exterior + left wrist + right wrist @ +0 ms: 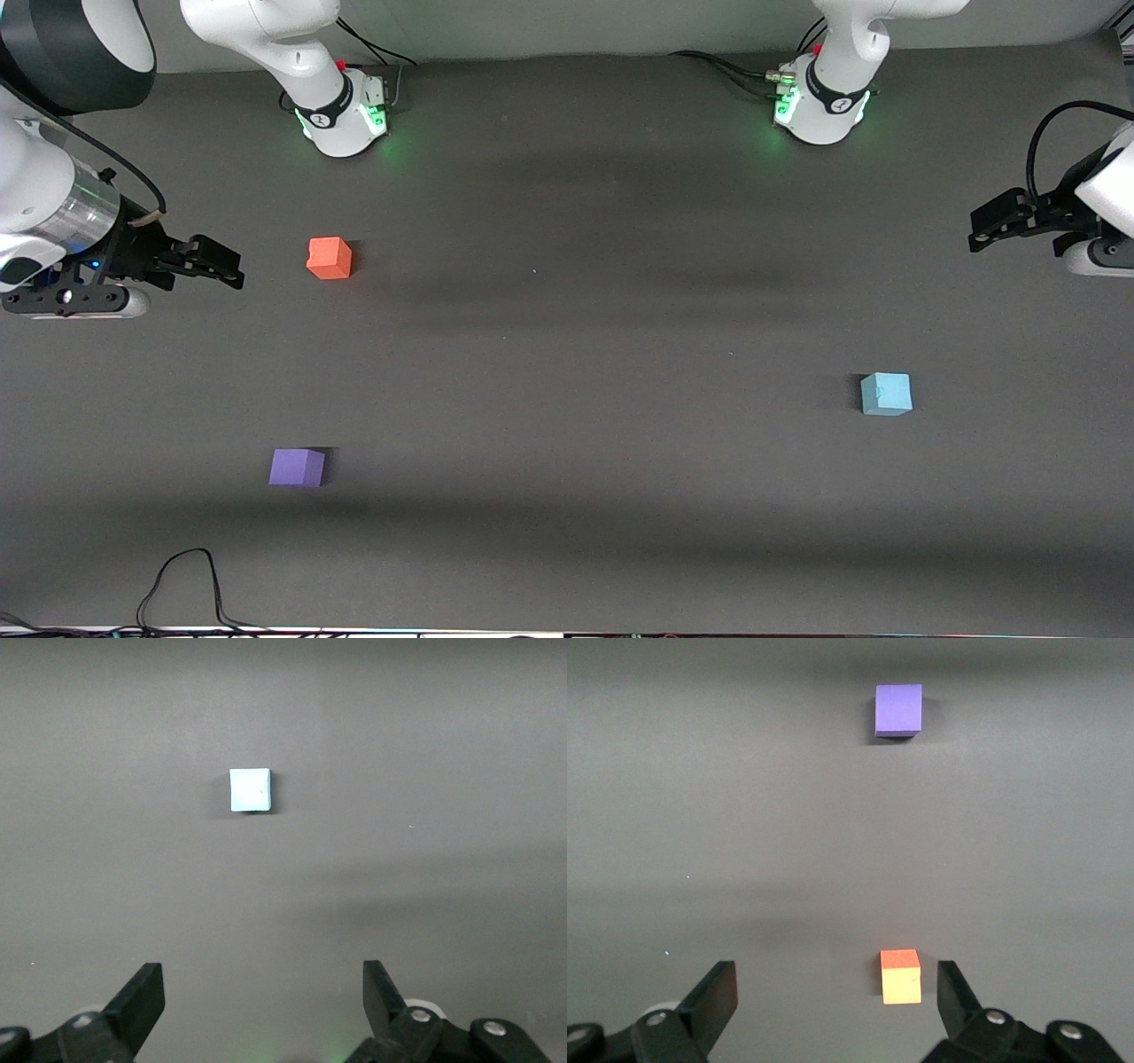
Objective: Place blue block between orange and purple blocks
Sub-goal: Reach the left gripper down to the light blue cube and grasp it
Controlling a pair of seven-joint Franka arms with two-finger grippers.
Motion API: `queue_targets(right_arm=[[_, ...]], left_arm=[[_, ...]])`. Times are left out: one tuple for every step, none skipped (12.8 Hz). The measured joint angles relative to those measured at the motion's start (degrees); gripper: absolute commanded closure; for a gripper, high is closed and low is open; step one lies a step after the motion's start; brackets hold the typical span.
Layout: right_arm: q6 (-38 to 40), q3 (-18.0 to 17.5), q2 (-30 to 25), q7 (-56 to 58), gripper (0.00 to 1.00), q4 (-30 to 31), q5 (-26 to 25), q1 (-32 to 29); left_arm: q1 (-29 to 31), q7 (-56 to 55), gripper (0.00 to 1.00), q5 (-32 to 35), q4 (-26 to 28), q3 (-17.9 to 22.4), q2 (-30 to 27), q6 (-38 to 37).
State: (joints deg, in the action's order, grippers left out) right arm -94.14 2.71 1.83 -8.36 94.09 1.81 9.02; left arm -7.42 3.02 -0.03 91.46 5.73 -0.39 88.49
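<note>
The light blue block (885,393) sits on the dark table toward the left arm's end; it also shows in the left wrist view (251,789). The orange block (330,258) lies toward the right arm's end, and the purple block (297,467) lies nearer the front camera than it. Both show in the right wrist view, orange (901,976) and purple (898,709). My left gripper (1001,222) is open and empty, up in the air at the table's edge, apart from the blue block. My right gripper (208,263) is open and empty, high in the air, away from the orange block.
The dark table mat (567,354) spans the view. Both arm bases (345,115) stand along the table's back edge. A black cable (190,585) loops at the front edge near the right arm's end.
</note>
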Motion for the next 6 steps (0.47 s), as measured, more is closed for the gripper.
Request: queue_targets(right_arm=[[0.0, 0.02, 0.0, 0.0, 0.0, -0.05, 0.0, 0.0], [0.0, 0.04, 0.0, 0.0, 0.0, -0.18, 0.0, 0.0], [0.0, 0.09, 0.0, 0.0, 0.0, -0.36, 0.0, 0.0], [0.02, 0.12, 0.0, 0.0, 0.0, -0.42, 0.0, 0.0], [0.37, 0.12, 0.0, 0.0, 0.0, -0.42, 0.0, 0.0], [1.1, 0.12, 0.0, 0.0, 0.0, -0.42, 0.0, 0.0]], left_arm=[[0.0, 0.0, 0.0, 0.0, 0.0, 0.0, 0.0, -0.02], [0.01, 0.03, 0.0, 0.0, 0.0, 0.01, 0.0, -0.12], [0.09, 0.09, 0.0, 0.01, 0.0, 0.06, 0.02, -0.2], [0.34, 0.14, 0.0, 0.04, 0.02, 0.16, 0.12, -0.2], [0.82, 0.28, 0.0, 0.04, 0.04, 0.31, 0.48, -0.12], [1.32, 0.62, 0.0, 0.04, 0.08, 0.43, 1.17, 0.23]])
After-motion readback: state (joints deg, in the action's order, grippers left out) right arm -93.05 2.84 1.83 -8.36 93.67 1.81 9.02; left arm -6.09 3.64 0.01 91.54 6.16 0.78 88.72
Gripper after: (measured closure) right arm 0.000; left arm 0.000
